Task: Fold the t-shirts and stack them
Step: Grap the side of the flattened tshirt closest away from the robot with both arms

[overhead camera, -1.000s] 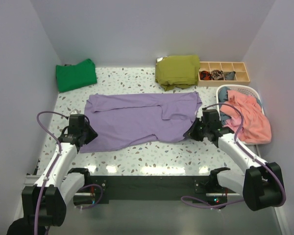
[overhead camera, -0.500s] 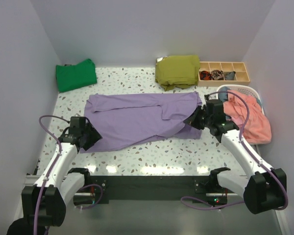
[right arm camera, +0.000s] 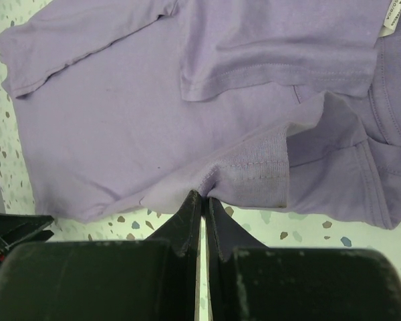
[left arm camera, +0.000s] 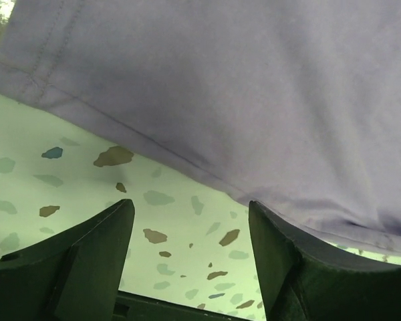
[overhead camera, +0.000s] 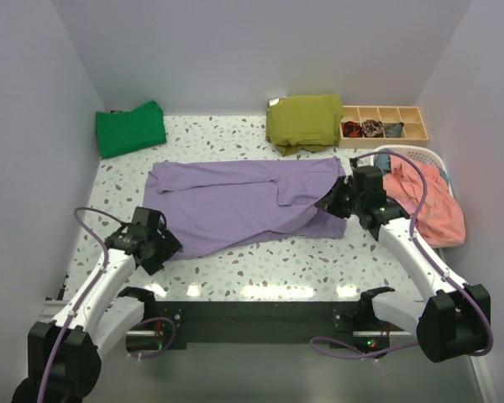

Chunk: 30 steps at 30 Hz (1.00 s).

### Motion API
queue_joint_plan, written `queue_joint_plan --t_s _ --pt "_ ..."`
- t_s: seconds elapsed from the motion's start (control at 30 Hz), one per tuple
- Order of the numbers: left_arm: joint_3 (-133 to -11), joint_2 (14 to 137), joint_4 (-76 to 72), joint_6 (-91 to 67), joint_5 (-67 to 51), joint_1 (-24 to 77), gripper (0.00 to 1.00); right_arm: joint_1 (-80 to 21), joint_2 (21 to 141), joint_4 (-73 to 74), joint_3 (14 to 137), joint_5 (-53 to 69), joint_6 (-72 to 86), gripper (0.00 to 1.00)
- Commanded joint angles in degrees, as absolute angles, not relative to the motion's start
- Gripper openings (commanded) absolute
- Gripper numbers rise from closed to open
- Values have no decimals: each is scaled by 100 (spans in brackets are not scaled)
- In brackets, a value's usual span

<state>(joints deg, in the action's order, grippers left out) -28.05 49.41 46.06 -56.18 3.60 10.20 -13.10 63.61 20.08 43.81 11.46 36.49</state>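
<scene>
Terrazzo table – white with dark flecks, walled on three sides. Lavender t-shirt lies spread across the middle of it, long axis left to right, partly folded, with a flap doubled over near its right end. Pink cloth hangs out of a white basket at the right edge. Olive folded garment sits at the back, centre-right. Green t-shirt is folded at the back left corner, well apart from the lavender one. Wooden compartment tray is just right of the olive garment and holds small dark items.

Right tool – jaws closed tight, pinching a bunched fold of the lavender t-shirt at its right end, near a sleeve seam; the cloth puckers at the tips. Left tool is at the shirt's near left corner, jaws standing apart with nothing between them; bare table shows in the gap and the hem runs just beyond the tips. White neck label is visible at the collar in the right wrist view
</scene>
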Motion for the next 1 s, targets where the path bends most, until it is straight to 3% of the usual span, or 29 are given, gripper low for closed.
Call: queue_joint_plan --t_s 0.0,0.23,0.3,0.33,0.37,0.47,0.6,0.97 --pt "-2699 5396 4325 -5941 712 1081 73 -1327 6232 2039 4623 1142 3568 0" --pt "-2452 5476 3806 -6117 1176 1081 68 -1318 6284 2101 4667 1151 3516 0" --pt "-2409 5415 3771 -6126 1353 1081 63 -1318 6328 2083 4676 1178 3516 0" --pt "-2382 5266 3736 -6161 1528 1081 58 -1327 6337 2083 4667 1178 3507 0" --pt "-2347 5186 3640 -6152 1625 1081 43 -1310 6346 2092 4676 1178 3498 0" --pt "-2154 4940 3464 -6161 1925 1081 21 -1318 6355 2162 4676 1169 3463 0" --pt "-2065 5027 3331 -6117 1907 1081 0 -1318 6293 2346 4728 1213 3419 0" --pt "-2933 5097 3796 -5669 1925 1099 0 -1310 5530 3725 5168 607 3305 0"
